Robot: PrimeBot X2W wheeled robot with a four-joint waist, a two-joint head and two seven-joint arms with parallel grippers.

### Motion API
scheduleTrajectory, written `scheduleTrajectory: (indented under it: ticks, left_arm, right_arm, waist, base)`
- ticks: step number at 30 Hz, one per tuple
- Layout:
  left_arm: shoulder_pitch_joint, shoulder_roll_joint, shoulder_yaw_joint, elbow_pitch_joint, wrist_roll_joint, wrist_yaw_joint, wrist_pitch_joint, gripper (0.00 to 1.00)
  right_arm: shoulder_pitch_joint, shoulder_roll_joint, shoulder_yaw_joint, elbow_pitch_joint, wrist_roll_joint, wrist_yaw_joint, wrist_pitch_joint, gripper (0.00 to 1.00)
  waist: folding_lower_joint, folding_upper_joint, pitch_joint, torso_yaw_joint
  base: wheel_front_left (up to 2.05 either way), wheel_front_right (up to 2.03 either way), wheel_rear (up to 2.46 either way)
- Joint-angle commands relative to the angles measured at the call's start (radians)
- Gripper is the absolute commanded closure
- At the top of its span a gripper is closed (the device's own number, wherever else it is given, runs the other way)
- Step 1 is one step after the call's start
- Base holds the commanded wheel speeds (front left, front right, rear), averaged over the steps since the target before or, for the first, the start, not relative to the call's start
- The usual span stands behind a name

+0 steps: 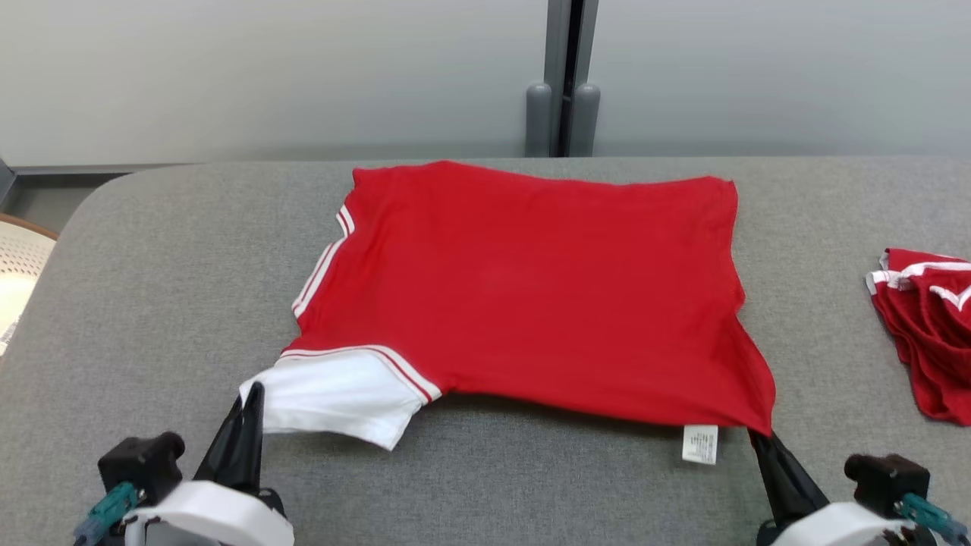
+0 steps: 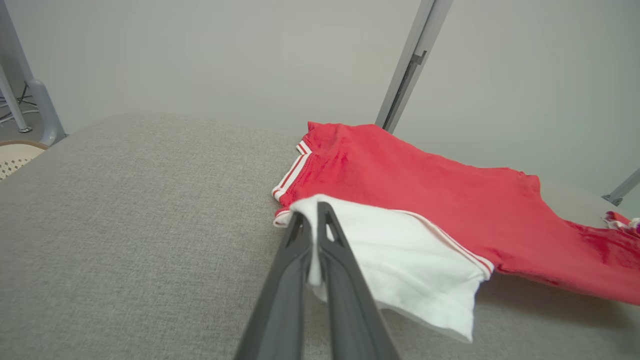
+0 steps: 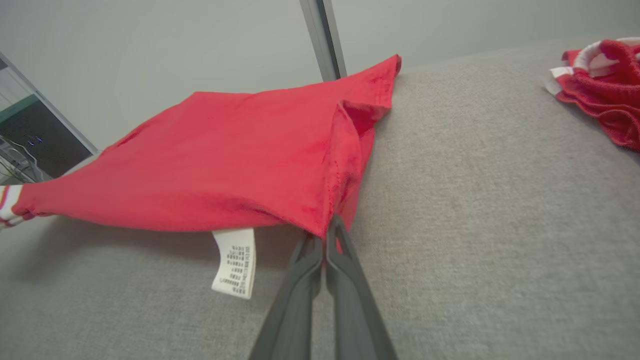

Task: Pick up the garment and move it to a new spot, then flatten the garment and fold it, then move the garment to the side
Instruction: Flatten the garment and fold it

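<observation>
Holding the garment (image 1: 531, 303) by its two near corners, I judge that I am in the flattening step. It lies spread over the middle of the grey table (image 1: 152, 303), with its far part flat and its near edge raised off the surface. My left gripper (image 1: 250, 398) is clamped on the edge of the white sleeve (image 1: 334, 402). My right gripper (image 1: 761, 440) is pinched tight on the red hem corner just beside the care label (image 1: 699, 444).

The move to a new spot looks done, since the shirt sits centred in front of me. What is left, as I read it, is to lay the near edge down smooth, make the folds, then shift the bundle aside. I cannot see any finished fold.

The head view gives me the whole outline and a second heap of red cloth (image 1: 925, 334) well apart at the right. The left wrist view adds white fabric nipped between the fingers (image 2: 285, 280). The right wrist view adds the hem bunched into a ridge above the grip, the shadow under the lifted edge, and the label hanging free.
</observation>
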State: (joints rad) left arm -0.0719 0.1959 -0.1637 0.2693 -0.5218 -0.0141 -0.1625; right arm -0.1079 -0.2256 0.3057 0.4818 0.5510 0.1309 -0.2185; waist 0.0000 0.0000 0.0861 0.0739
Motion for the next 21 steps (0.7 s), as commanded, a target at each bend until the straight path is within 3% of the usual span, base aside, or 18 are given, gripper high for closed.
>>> scheduleTrajectory:
  ticks: [1, 6, 12, 17, 21]
  left_arm:
    - [0.07, 0.023, 0.001, -0.1, 0.004, 0.031, 0.05, 1.0]
    - [0.243, 0.057, 0.003, -0.367, -0.001, 0.115, 0.191, 1.0]
    - [0.369, 0.084, -0.007, -0.557, 0.005, 0.186, 0.32, 1.0]
    - [0.389, 0.101, -0.02, -0.599, 0.004, 0.203, 0.387, 1.0]
    - [0.343, 0.099, -0.032, -0.569, -0.027, 0.185, 0.426, 1.0]
  right_arm:
    - [0.065, -0.008, -0.027, -0.053, -0.02, 0.0, 0.036, 1.0]
    - [0.224, 0.015, -0.11, -0.214, -0.061, 0.0, 0.154, 1.0]
    - [0.375, 0.068, -0.182, -0.376, -0.108, 0.0, 0.288, 1.0]
    - [0.423, 0.098, -0.212, -0.455, -0.133, 0.0, 0.368, 1.0]
    - [0.422, 0.112, -0.23, -0.474, -0.14, 0.0, 0.429, 1.0]
  waist:
    - [0.0, 0.0, -0.04, 0.014]
    - [0.0, 0.0, -0.076, 0.021]
    - [0.0, 0.0, -0.097, 0.021]
    - [0.0, 0.0, -0.097, 0.014]
    - [0.0, 0.0, -0.088, 0.011]
  base:
    - [0.0, 0.0, 0.0]
    - [0.0, 0.0, 0.0]
    - [0.0, 0.0, 0.0]
    - [0.0, 0.0, 0.0]
    - [0.0, 0.0, 0.0]
